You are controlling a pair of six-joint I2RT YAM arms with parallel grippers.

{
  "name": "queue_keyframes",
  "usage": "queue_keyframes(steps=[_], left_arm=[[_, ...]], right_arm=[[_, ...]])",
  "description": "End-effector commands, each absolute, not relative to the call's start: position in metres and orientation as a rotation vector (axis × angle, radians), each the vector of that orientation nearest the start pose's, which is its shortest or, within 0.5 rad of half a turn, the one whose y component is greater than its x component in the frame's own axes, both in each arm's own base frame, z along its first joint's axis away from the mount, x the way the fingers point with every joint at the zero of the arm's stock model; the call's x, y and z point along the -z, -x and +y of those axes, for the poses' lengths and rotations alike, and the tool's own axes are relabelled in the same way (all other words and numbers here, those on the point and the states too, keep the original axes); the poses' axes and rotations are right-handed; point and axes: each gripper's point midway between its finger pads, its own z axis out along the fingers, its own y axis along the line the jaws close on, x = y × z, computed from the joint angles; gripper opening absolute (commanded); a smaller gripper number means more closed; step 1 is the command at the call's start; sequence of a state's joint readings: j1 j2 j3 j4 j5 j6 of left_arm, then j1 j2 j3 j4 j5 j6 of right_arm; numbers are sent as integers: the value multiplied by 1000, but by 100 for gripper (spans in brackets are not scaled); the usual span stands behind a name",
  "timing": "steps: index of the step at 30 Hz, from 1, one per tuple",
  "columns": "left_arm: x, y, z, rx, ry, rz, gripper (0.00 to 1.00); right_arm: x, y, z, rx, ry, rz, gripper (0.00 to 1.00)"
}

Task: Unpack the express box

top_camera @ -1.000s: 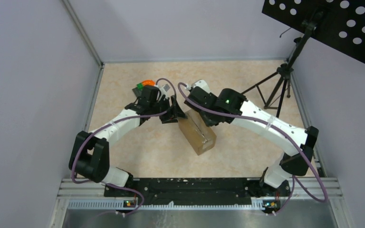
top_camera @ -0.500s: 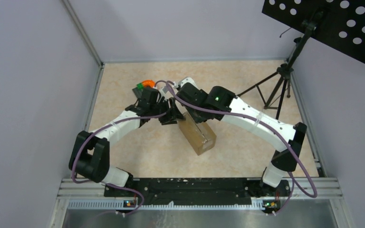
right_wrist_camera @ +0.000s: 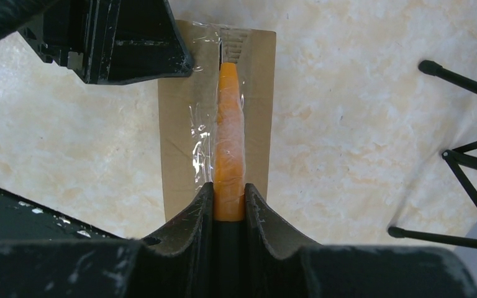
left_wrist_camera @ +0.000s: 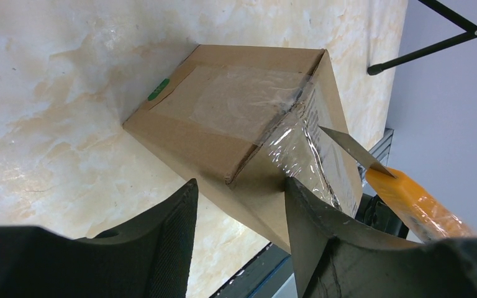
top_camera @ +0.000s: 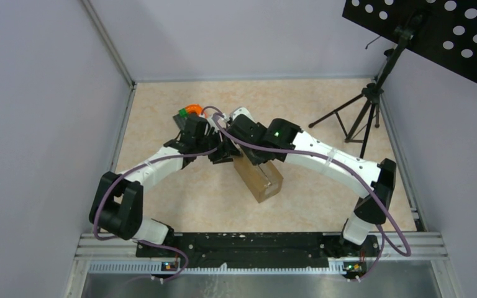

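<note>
The express box (top_camera: 263,180), a brown carton with clear tape along its top seam, lies slantwise in the middle of the table. My left gripper (left_wrist_camera: 239,194) stands open at its far end. One corner of the box (left_wrist_camera: 223,118) lies between the jaws; the right-hand finger (left_wrist_camera: 310,217) touches the carton and the other is clear of it. My right gripper (right_wrist_camera: 228,186) is shut on an orange utility knife (right_wrist_camera: 228,136) above the box top (right_wrist_camera: 177,155). Its grey blade (left_wrist_camera: 354,149) points at the taped seam near the far end.
An orange and green object (top_camera: 189,110) lies behind the left wrist. A black tripod (top_camera: 360,118) stands at the back right under a perforated black panel (top_camera: 435,31). Walls close in left, right and back; a metal rail (top_camera: 254,243) runs along the near edge.
My right arm has carried the knife leftward toward the far end of the box. The left gripper's jaws have narrowed a little around the box corner.
</note>
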State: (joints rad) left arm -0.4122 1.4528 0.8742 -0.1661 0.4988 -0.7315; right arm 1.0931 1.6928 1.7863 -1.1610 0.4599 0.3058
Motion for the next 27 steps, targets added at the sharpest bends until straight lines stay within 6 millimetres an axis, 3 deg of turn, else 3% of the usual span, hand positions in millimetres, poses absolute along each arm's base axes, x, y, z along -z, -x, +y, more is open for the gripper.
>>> queue_keyframes(steps=[1, 15, 27], left_arm=[[-103, -283, -233, 1014, 163, 2535, 57], [-100, -280, -232, 1006, 165, 2543, 57], [-99, -281, -232, 1006, 164, 2546, 57]], right_arm=[[-238, -230, 306, -3, 797, 2287, 0], [-237, -230, 312, -31, 803, 2285, 0], [-222, -221, 302, 3, 836, 2335, 0]])
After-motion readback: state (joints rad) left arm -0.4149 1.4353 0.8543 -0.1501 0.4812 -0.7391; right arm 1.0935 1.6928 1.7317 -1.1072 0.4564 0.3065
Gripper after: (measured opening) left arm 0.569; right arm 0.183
